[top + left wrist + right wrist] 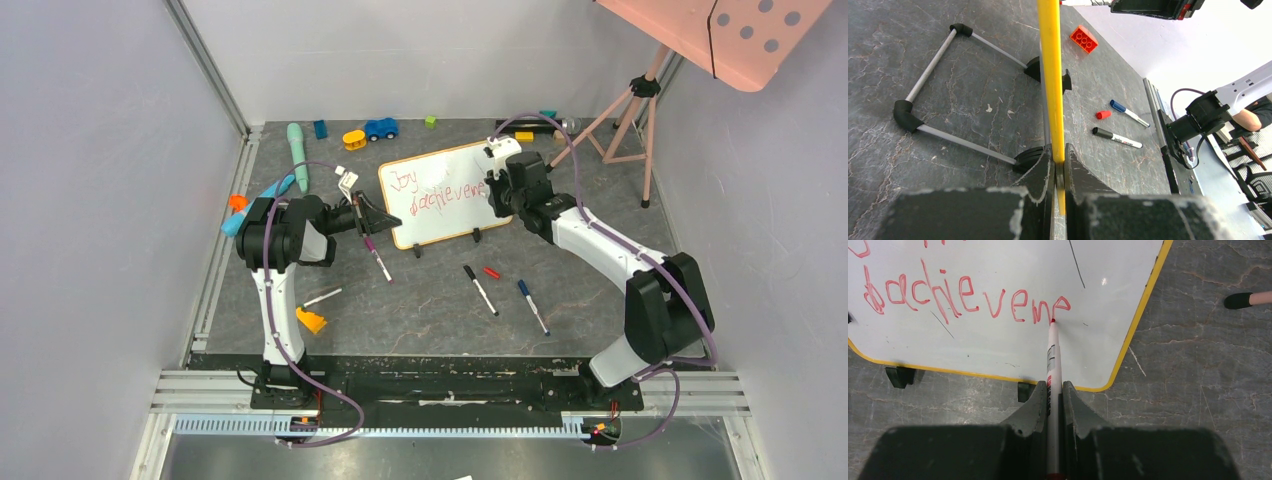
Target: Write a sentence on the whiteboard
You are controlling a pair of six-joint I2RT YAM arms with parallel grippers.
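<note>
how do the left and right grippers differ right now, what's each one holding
The left gripper is shut on the yellow frame edge of the whiteboard; the right gripper is shut on a red marker. In the top view, the left gripper grips the board's left side, while the right gripper is over its right part, with the marker tip touching the surface at the end of the second line of the sentence. Both are shut and working at the same board.

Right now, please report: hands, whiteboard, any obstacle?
Left hand clamped on whiteboard edge. Right hand grips red marker, tip touching end of sentence, second line. Nothing blocks the marker.
</note>
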